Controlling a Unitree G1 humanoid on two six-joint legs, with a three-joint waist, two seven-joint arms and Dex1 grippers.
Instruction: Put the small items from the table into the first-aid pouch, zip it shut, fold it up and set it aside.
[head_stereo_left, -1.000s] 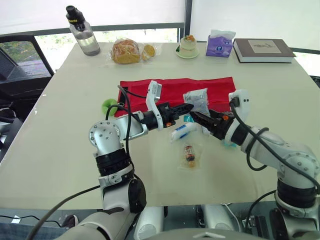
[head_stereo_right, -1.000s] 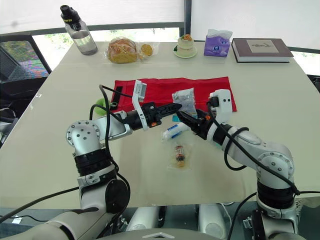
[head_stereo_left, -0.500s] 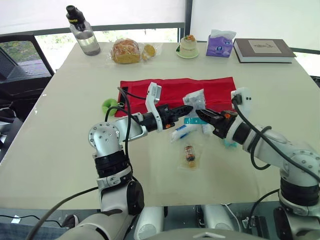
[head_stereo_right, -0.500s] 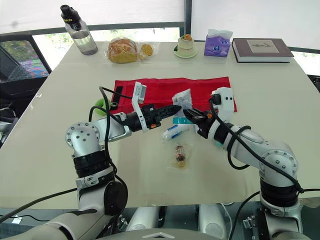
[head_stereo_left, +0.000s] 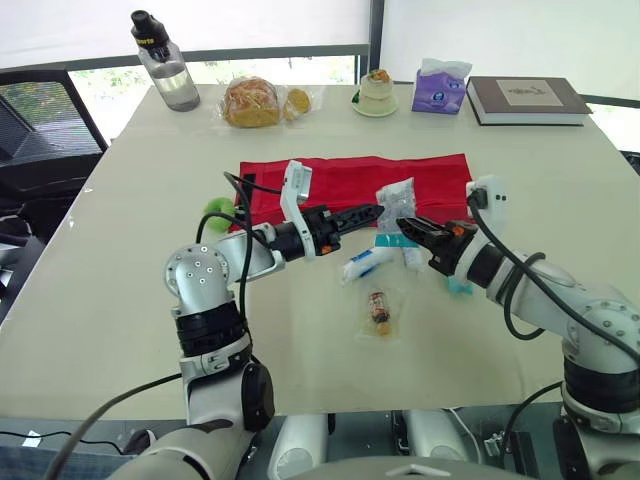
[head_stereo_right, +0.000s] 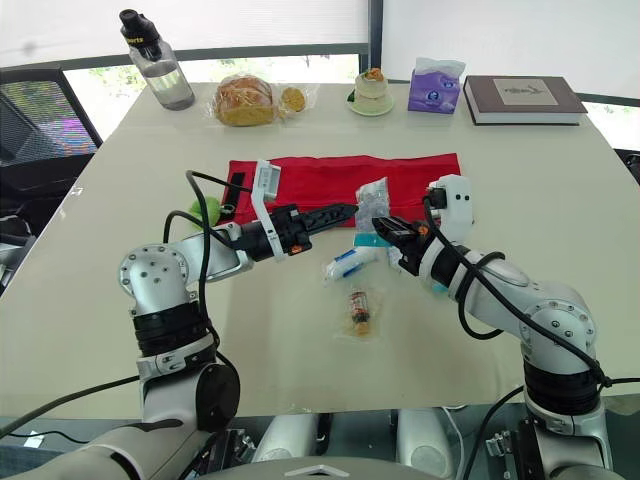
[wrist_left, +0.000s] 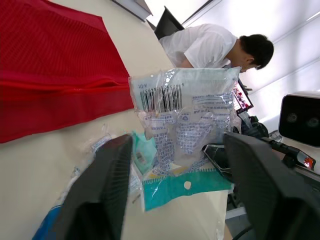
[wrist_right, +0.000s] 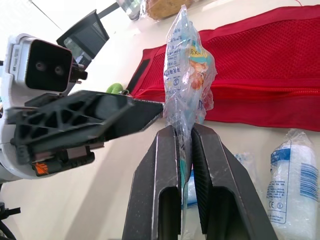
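**Left to right.** A green object (head_stereo_left: 214, 210) lies on the table (head_stereo_left: 120, 300) on the outer side of my left forearm, at the left end of the pouch.

My left gripper (head_stereo_left: 368, 211) hovers over the near edge of the red mesh pouch (head_stereo_left: 340, 178). Its fingers (wrist_left: 100, 190) are spread wide and carry nothing. Their tips point at the clear packet (head_stereo_left: 397, 198) and lie right beside it; I cannot tell whether they touch it.

The pouch lies flat on the table, just beyond both of my grippers. My right gripper (head_stereo_left: 406, 223) has its fingers pressed together on the lower edge of the packet, holding it upright above the table in front of the left fingertips.

Below the two grippers, two wrapped gauze rolls (head_stereo_left: 365, 263) lie on the table. A small bottle in a clear bag (head_stereo_left: 380, 308) lies nearer to me than both.
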